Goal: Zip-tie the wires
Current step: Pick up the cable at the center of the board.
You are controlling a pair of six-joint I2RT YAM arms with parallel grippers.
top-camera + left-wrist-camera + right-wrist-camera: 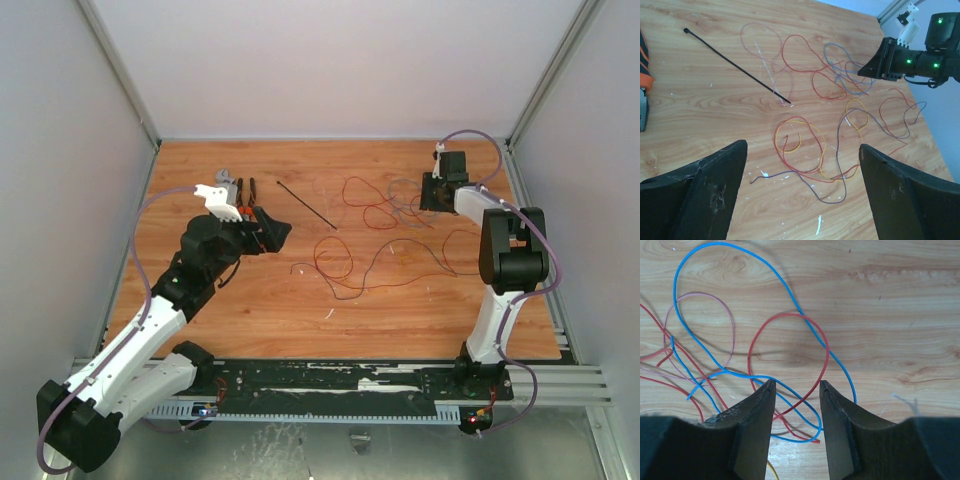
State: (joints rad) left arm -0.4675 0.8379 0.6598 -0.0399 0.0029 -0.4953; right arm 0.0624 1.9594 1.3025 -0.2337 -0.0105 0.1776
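The wires [372,222] lie loose across the middle and right of the wooden table, in red, purple, yellow and blue strands. The zip tie [306,204] lies straight and diagonal, left of the tangle; in the left wrist view the zip tie [735,65] is beyond my fingers. My left gripper [275,232] is open and empty, and in its own view [802,145] it is just short of a red and yellow loop [812,131]. My right gripper [432,190] is open low over the far right strands, and a red loop [827,352] and a blue wire [785,287] run between its fingers [796,382].
Orange-handled pliers [245,195] and a grey wrench [227,180] lie at the back left, just behind my left gripper. White walls close the table on three sides. A black rail [340,385] runs along the near edge.
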